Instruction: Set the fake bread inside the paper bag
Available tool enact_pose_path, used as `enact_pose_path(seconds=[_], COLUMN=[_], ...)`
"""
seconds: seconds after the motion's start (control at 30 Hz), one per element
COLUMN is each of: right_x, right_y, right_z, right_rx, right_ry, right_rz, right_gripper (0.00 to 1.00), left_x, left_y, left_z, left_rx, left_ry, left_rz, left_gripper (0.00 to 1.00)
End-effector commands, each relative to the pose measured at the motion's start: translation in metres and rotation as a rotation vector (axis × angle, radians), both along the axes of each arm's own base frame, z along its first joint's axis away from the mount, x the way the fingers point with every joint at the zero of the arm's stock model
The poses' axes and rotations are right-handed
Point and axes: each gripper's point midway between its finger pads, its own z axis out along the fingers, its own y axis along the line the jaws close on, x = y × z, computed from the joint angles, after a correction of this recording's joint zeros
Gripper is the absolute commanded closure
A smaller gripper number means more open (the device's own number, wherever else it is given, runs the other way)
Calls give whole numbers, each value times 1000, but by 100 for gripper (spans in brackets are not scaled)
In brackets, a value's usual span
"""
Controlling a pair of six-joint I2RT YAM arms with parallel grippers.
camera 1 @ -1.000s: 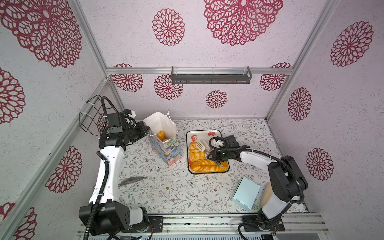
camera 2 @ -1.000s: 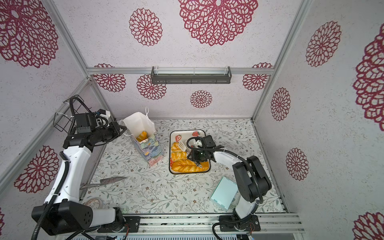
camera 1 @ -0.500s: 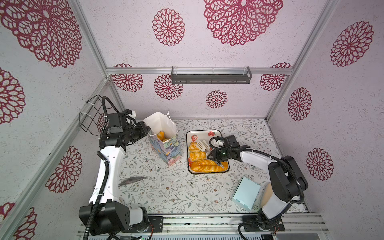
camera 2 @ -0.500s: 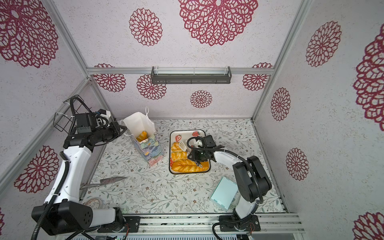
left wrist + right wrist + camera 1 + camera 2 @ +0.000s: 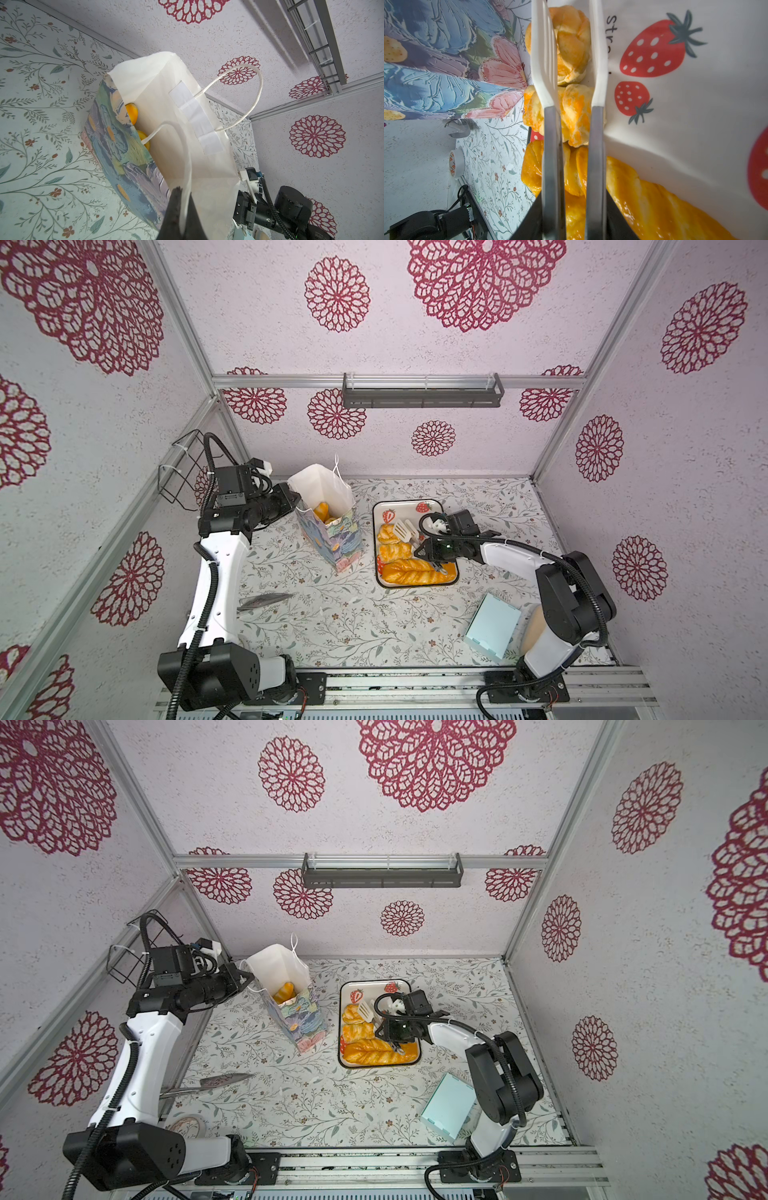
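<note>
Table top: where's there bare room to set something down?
The widest bare stretch of table lies in front, bordered by the paper bag, tray, light blue box and grey blade. A smaller one runs along the back wall, right of the tray. Crowded: the tray itself and the narrow gap between bag and tray.

right gripper [image 5: 573, 216] clamps metal tongs [image 5: 596, 135], white tips apart | tips over upper roll [image 5: 571, 41], contact unclear | second roll [image 5: 577, 112], braided loaf [image 5: 654, 203] behind arms | strawberry-print tray [image 5: 695, 135] | paper bag [image 5: 436, 62] just beside tray | tape roll [image 5: 456, 164] on table [image 5: 492, 158]
</note>
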Motion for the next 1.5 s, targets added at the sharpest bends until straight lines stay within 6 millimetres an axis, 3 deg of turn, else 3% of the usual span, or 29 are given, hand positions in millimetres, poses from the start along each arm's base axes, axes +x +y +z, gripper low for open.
enact_pose_path(seconds=[0.0,0.8,1.47], right_x=[7,5,5], right_y=[3,3,4], right_z=[36,8,15], right_rx=[67,33,46], right_ry=[-90,-29,-45], right_rz=[-1,10,13], right_gripper=[62,59,68], left_x=[0,-3,-2], left_y=[-3,-3,-4], left_z=[5,4,3], left_rx=[0,6,1], left_ry=[-19,-20,-21], left_rz=[-7,-11,-13], left_gripper=[99,98,98])
